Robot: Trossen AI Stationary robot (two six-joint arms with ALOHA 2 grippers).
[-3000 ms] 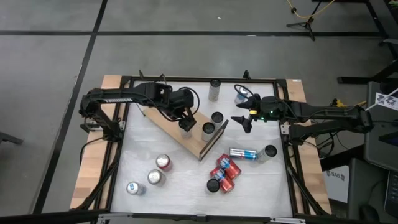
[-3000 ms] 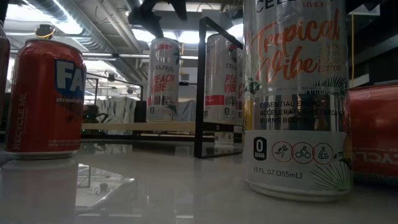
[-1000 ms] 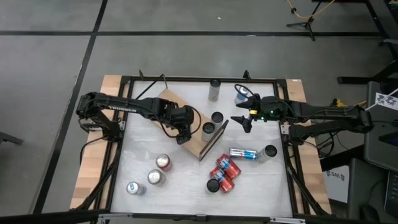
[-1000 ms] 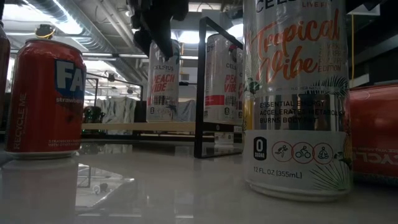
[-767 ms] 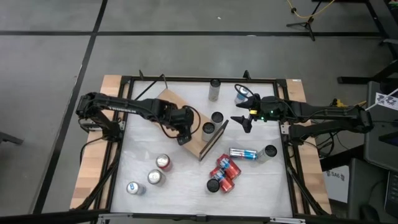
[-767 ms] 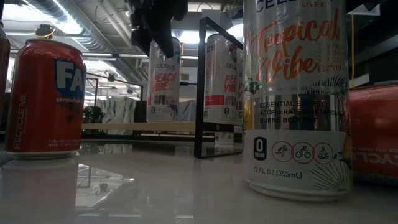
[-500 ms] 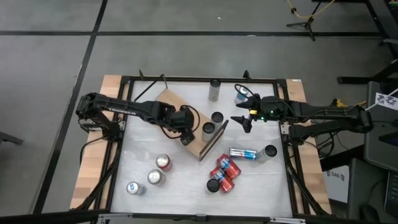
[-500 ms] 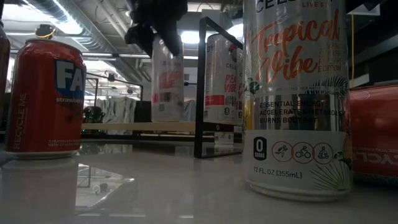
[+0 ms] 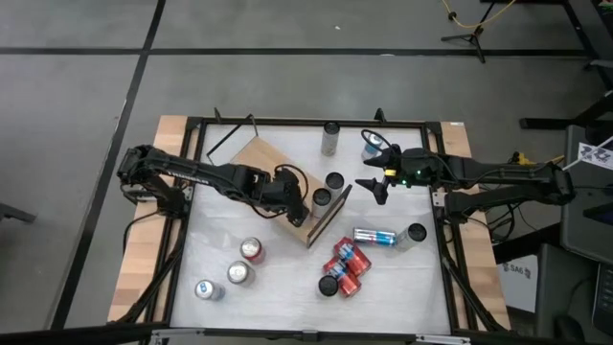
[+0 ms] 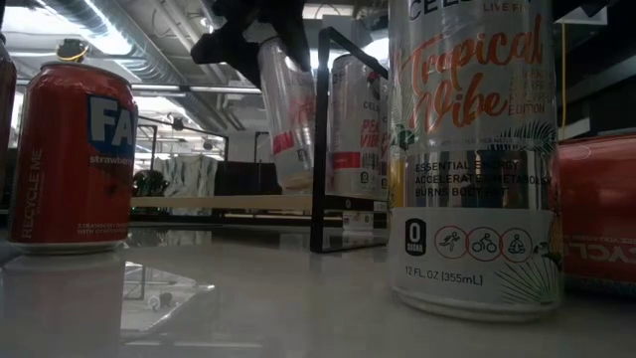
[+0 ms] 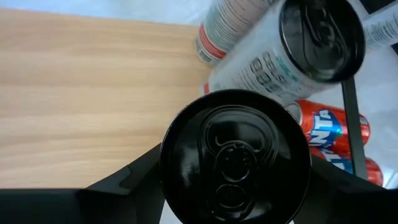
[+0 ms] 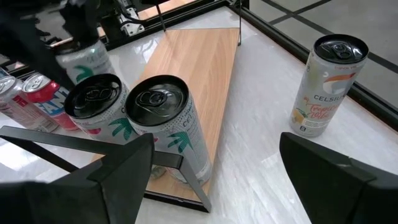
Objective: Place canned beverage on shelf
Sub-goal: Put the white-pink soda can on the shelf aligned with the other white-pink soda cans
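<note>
The shelf (image 9: pixel 271 172), a light-wood board on a black wire frame, lies slantwise in the table's middle. Two tall cans (image 12: pixel 158 102) stand upright on its right end. My left gripper (image 9: pixel 294 204) is over the board just left of them, shut on a tall white can (image 10: pixel 288 119) that shows lid-on in the left wrist view (image 11: pixel 235 158). My right gripper (image 9: pixel 375 174) hangs open to the right of the shelf, touching nothing; the two standing cans are at the left of its wrist view. My left gripper pinches the white can at its upper end, just under the lid's rim (image 11: pixel 169 163), one finger (image 11: pixel 134 180) on each side. The fingers come slanting down from above. The can is tilted below them, its bottom (image 10: pixel 298 179) still at the board.
A pale can (image 12: pixel 326 87) stands at the far side, another (image 9: pixel 330 137) near it. Red cans (image 9: pixel 345 268) cluster near right, a can lies on its side (image 9: pixel 374 236), and three cans (image 9: pixel 239 273) stand near left. The low view sits behind a Fanta can (image 10: pixel 75 149).
My left gripper has taken hold of the can that stood upright on the shelf, rolled its wrist and shifted toward the table's right, toward the two standing cans. The can is now tipped.
</note>
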